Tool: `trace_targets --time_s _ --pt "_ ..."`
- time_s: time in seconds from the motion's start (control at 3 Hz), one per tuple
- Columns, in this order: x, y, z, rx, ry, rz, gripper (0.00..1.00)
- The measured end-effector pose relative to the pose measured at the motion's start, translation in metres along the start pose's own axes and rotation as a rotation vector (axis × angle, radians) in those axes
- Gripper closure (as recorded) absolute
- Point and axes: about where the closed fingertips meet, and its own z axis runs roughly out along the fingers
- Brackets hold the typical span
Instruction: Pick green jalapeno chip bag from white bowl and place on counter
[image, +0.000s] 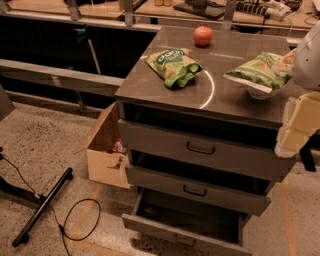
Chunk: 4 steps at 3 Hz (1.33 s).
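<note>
1. Task object. I see the green jalapeno chip bag (257, 71) lying flat across the white bowl (260, 93), on the right side of the counter (170, 85). The bag covers most of the bowl; only the lower rim and part of the side show beneath it. The bag overhangs the bowl to the left.

2. Tool. The gripper (306, 61) sits at the right edge of the view, at the right end of the chip bag and overlapping it from my angle. It is open and not holding the bag; I cannot tell whether it touches the bag. Below it, a cream-coloured finger of the gripper (300, 125) hangs in front of the cabinet's right corner.

3. Other items on the counter. A brighter green bag (174, 65) lies left of centre, well apart from the bowl. A red apple (203, 35) stands near the far edge. A thin white curved line (210, 90) runs across the surface between the two bags.

4. Cabinet. The top drawer (200, 150) and middle drawer (195, 189) are each pulled out a little. The bottom drawer (185, 220) is pulled out furthest.

5. Floor. A cardboard box (105, 150) stands open against the cabinet's left side. A black cable (75, 220) loops beside a black bar (42, 207).
</note>
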Motion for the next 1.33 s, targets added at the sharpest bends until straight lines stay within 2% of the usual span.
trace_targets --time_s 0.33,0.67,1.0,1.33 --pt "0.0 0.0 0.0 0.0 0.0 0.0 0.0" --pt "0.016 -0.012 0.004 0.049 -0.037 0.053 0.0" --pt "0.047 -0.036 0.01 0.139 -0.064 0.125 0.0" --pt "0.075 -0.077 0.012 0.276 -0.085 0.174 0.0"
